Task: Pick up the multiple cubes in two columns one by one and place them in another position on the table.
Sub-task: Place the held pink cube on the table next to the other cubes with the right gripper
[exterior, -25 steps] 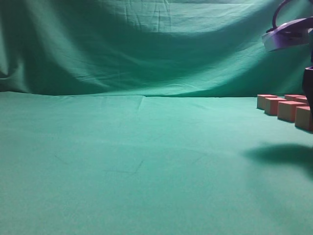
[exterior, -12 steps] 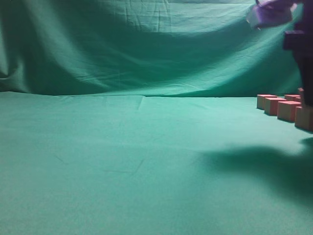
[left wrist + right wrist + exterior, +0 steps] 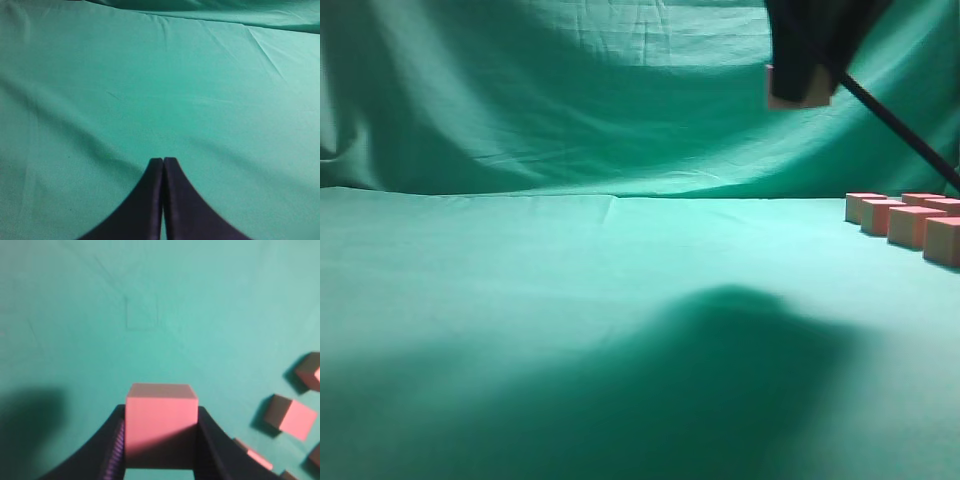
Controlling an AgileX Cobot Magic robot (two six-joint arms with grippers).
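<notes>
My right gripper [image 3: 161,426] is shut on one pink cube [image 3: 160,422] and holds it high above the table [image 3: 570,290]. In the exterior view the gripper [image 3: 800,85] is a dark shape at the top with the cube [image 3: 798,88] in it. Several more cubes [image 3: 910,224] stand in rows at the far right of the table; some of them [image 3: 290,416] show at the right edge of the right wrist view. My left gripper [image 3: 163,161] is shut and empty over bare cloth; it does not show in the exterior view.
A wrinkled green backdrop cloth [image 3: 570,90] hangs behind the table. A large shadow [image 3: 720,380] of the arm lies on the middle of the table. A dark cable [image 3: 905,135] slants down from the right gripper.
My right gripper has risen from the cube rows at the far right and moved left with a cube in it. Its shadow has spread leftward over the table.
</notes>
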